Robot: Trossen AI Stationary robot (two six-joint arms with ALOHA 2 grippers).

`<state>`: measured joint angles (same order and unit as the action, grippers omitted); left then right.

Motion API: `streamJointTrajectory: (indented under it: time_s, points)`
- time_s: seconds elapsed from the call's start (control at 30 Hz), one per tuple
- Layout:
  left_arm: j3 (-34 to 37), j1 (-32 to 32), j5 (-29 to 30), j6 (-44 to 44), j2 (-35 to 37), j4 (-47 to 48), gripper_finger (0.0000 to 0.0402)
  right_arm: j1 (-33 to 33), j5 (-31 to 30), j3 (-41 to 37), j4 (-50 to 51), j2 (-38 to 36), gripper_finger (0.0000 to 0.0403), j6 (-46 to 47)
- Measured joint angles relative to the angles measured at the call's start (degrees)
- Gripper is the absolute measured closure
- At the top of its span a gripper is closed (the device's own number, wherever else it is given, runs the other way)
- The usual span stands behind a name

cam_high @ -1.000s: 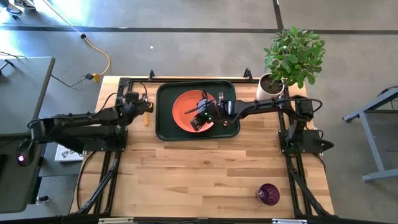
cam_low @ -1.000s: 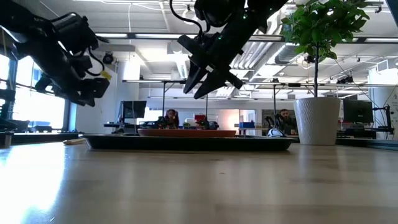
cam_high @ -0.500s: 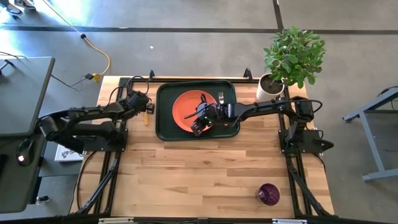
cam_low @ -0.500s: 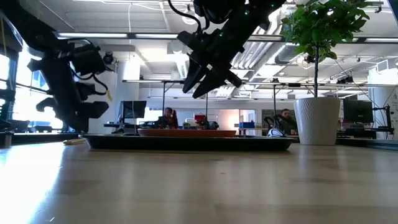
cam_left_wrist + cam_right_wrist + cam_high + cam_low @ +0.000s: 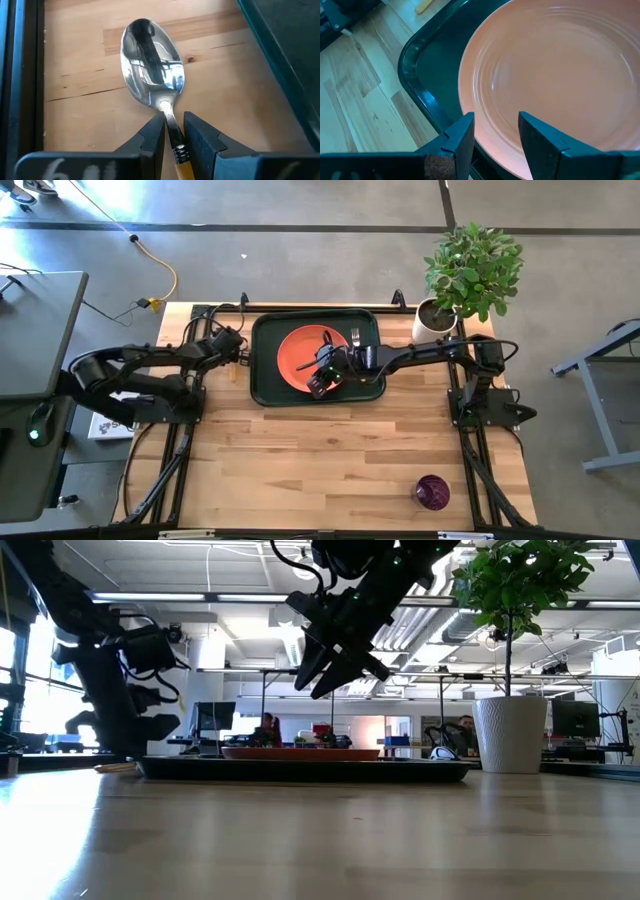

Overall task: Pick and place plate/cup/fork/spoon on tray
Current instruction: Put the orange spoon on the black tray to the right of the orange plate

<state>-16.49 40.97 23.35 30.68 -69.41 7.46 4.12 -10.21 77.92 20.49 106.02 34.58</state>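
Where tool fingers (image 5: 150, 142) part, spoon (image 5: 152, 70) handle showing

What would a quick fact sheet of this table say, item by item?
tray: green, at the table's far middle
plate: in the tray
fork: in the tray, right of the plate
spoon: on the wood left of the tray
cup: alone at the near right of the table
plant pot: far right corner
left gripper: fingers part open around the spoon's neck
right gripper: open, above the plate, holding nothing
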Motion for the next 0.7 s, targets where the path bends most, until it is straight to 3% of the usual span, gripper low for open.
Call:
streamJointTrajectory:
  time_s: [0.37, 0.53, 0.7]
  points:
    - [-0.4, -0.3, 1.2, -2.9, -5.6, -1.4, 0.0359, 0.0, 0.0, 0.0, 0.2, 0.0, 0.0258, 0.0]
    - [0.0, -3.2, 5.1, -2.9, -4.2, -0.9, 0.0391, 0.2, -2.1, 0.0, 0.2, 0.0, 0.0258, -0.2]
    - [0.4, -6.5, 7.8, -2.9, -0.7, 0.6, 0.0386, 1.0, -3.4, 0.0, -1.7, 0.0, 0.0258, -3.6]
